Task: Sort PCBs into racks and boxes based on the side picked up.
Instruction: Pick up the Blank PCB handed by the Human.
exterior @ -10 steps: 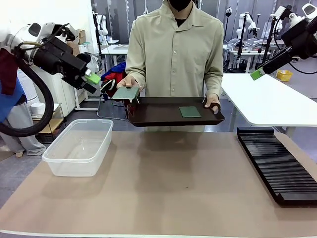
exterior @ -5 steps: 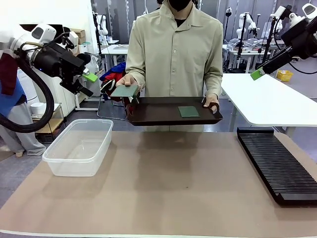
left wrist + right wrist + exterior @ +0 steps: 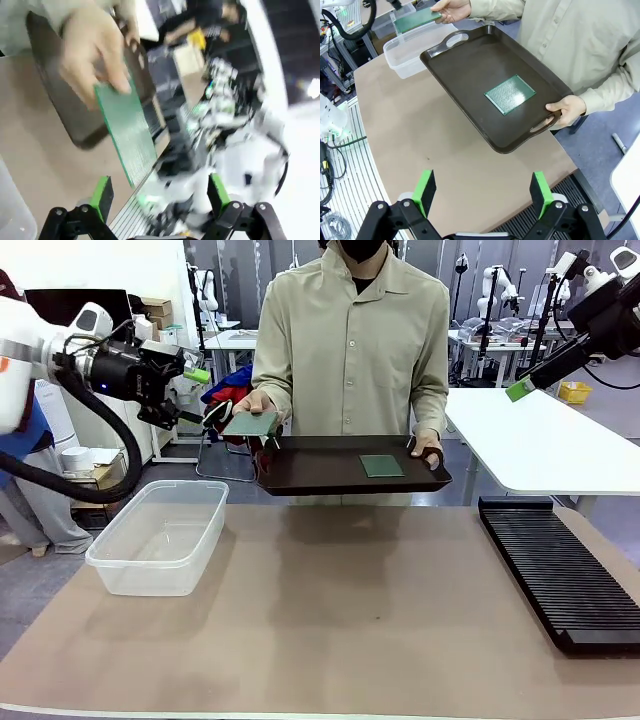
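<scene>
Two PCBs, both thin flat square green boards with a fine dotted grid. One PCB point(image 3: 250, 424) is pinched at its edge by the person's hand point(image 3: 258, 404) and held out flat past the tray's end, above the tabletop; the left wrist view shows it as a blurred green slab point(image 3: 127, 130). The second PCB point(image 3: 382, 465) lies flat on the dark brown glossy tray point(image 3: 320, 478), a shallow rectangle with rounded corners and cut-out handles, which the person's other hand point(image 3: 428, 447) grips at one handle. Left claw point(image 3: 195, 397) is open, its green pads spread, raised near the held board and not touching it. Right claw point(image 3: 482, 190) is open and empty, fingers wide, high up to the right of the tray. The clear translucent plastic tub point(image 3: 150, 575) with a rolled rim sits on the tabletop's left part, nothing in it. The long black ribbed rack point(image 3: 560, 575) lies along the right edge. The tabletop point(image 3: 350, 640) is matte tan.
</scene>
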Robot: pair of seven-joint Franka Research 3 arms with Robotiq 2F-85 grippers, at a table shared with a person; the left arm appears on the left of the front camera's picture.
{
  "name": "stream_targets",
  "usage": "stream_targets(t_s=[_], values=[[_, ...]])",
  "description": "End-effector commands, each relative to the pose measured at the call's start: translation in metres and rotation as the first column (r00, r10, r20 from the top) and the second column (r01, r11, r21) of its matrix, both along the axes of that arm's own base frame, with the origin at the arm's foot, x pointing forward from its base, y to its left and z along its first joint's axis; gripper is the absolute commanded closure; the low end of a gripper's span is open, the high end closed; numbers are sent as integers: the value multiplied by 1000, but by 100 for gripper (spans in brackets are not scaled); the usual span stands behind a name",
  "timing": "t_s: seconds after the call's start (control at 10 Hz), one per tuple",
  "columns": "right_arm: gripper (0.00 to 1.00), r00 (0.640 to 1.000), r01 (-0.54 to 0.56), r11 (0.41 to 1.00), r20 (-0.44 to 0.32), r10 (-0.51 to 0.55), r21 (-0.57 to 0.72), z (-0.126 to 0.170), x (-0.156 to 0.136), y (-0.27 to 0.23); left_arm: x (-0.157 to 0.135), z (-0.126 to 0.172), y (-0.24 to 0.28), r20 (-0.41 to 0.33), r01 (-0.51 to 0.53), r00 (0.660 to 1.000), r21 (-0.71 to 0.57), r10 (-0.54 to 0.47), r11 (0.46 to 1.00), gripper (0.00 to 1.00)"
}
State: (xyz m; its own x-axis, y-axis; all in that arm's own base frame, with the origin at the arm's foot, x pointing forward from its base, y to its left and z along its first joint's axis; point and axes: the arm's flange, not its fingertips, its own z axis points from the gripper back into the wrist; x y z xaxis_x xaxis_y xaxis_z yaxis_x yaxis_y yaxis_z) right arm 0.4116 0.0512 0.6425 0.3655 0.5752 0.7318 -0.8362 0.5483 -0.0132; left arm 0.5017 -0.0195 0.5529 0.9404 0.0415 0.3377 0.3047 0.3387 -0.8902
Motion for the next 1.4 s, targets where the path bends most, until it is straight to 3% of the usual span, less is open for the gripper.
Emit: stream_targets(t_s=[0.0, 0.9, 1.3], values=[[0, 1000, -2, 1000, 3, 2, 7, -1, 1, 1, 22, -4, -1, -66, -135, 989, -103, 129, 985, 0], [0, 1000, -2, 1000, 3, 2, 7, -1, 1, 1, 77, -54, -14, -204, 57, 974, -189, -95, 980, 0], [0, 1000, -2, 1000, 3, 2, 7, -1, 1, 1, 79, -61, -27, -191, 102, 970, -238, -149, 966, 0]])
